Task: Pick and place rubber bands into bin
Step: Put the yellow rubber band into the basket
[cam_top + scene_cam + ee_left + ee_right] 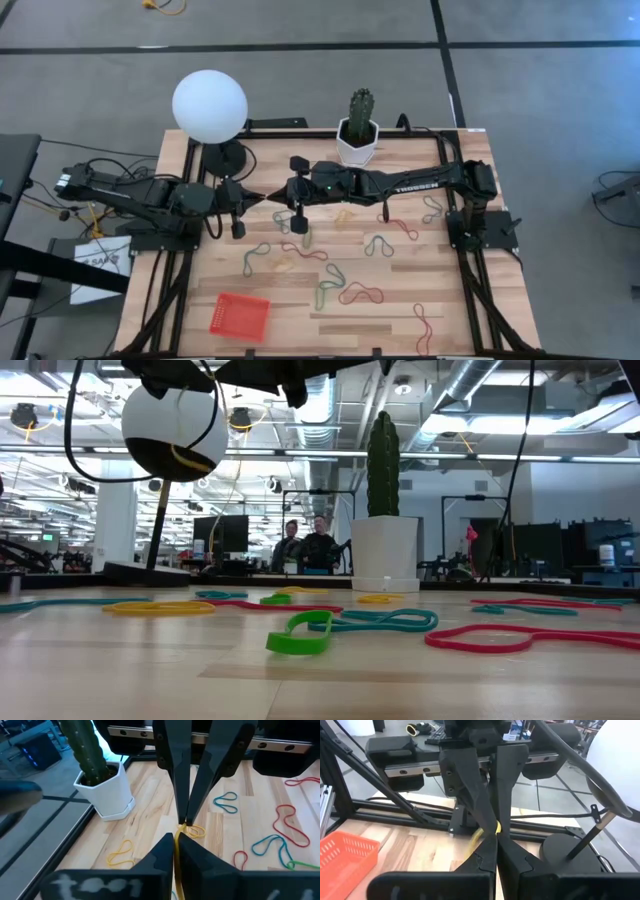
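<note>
Both grippers meet fingertip to fingertip above the table's middle, each shut on one yellow rubber band. My left gripper comes from the table's left, my right gripper from the right. Several other rubber bands, red, green, grey-blue and tan, lie flat on the wood. In the low view a green band lies nearest. The orange-red mesh bin sits on the table near its near-left corner, also in the right wrist view. My left gripper pinches the yellow band between its two fingers, and a strand runs back between them. The band is lifted clear of the table. My right gripper pinches the same band right at the left gripper's fingertips, and a short yellow piece hangs slack beside the pinch.
A white hexagonal cactus pot stands at the far edge, close behind the right arm. A white globe lamp on a black base stands at the far-left corner. Black frame rails line the table's sides. People stand in the room beyond.
</note>
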Available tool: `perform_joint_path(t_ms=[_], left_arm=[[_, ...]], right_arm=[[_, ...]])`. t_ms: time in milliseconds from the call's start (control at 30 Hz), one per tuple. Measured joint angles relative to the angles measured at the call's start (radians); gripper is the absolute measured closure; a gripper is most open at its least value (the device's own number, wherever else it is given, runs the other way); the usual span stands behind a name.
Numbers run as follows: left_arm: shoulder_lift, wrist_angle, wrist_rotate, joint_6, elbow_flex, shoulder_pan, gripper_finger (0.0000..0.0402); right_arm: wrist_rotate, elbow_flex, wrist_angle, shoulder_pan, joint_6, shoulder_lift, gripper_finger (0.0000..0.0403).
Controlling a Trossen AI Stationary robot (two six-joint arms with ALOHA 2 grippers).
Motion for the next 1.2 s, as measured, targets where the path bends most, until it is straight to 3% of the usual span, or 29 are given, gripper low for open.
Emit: perform_joint_path(t_ms=[133, 300, 400, 500, 600, 700, 867, 1200], left_arm=[[0.000, -0.014, 0.000, -0.026, 0.000, 0.000, 0.0400], [0.000, -0.028, 0.056, -0.055, 0.000, 0.000, 0.0401], [0.000, -0.034, 0.183, -0.067, 0.000, -0.002, 0.0401], [0.000, -0.072, 0.383, -0.104, 0.000, -0.007, 0.0401], [0.000, -0.152, 0.583, -0.127, 0.000, -0.028, 0.0401], [0.000, -0.264, 0.711, -0.109, 0.000, -0.067, 0.0401], [0.000, -0.360, 0.821, -0.154, 0.000, -0.142, 0.0401], [0.026, -0.235, 0.933, -0.183, 0.001, -0.319, 0.0401]], right_arm=[[0.005, 0.000, -0.035, 0.000, -0.024, 0.000, 0.0392], [0.007, -0.001, -0.073, 0.000, -0.073, -0.001, 0.0350], [0.008, -0.001, -0.095, 0.000, -0.070, -0.001, 0.0322], [0.007, -0.001, -0.138, 0.000, -0.068, -0.001, 0.0300], [0.007, -0.001, -0.213, 0.000, -0.068, -0.001, 0.0286], [0.007, -0.001, -0.287, 0.000, -0.068, -0.001, 0.0278], [0.007, -0.001, -0.406, 0.001, -0.068, -0.001, 0.0275], [0.007, -0.001, -0.476, -0.006, -0.033, -0.001, 0.0282]])
